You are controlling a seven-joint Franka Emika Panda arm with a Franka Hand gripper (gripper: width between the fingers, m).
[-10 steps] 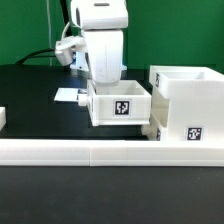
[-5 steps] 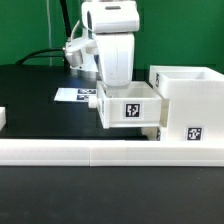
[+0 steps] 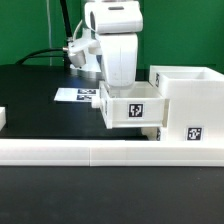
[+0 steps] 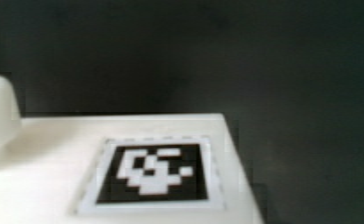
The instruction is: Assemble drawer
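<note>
My gripper reaches down into a shallow white drawer tray with a square tag on its front and holds it off the table. The fingertips are hidden by the tray wall. The tray's edge touches or nearly touches the tall white open box on the exterior view's right. A bit of a second white part shows below the tray, next to the box. The wrist view is blurred and shows a white face with a tag; no fingers are visible there.
The long low white border rail runs across the front. The marker board lies flat on the black table behind the tray. A small white piece sits at the exterior view's left edge. A green backdrop stands behind.
The arm has carried the tray toward the exterior view's right, from beside the marker board up to the tall box. The box has not moved.
</note>
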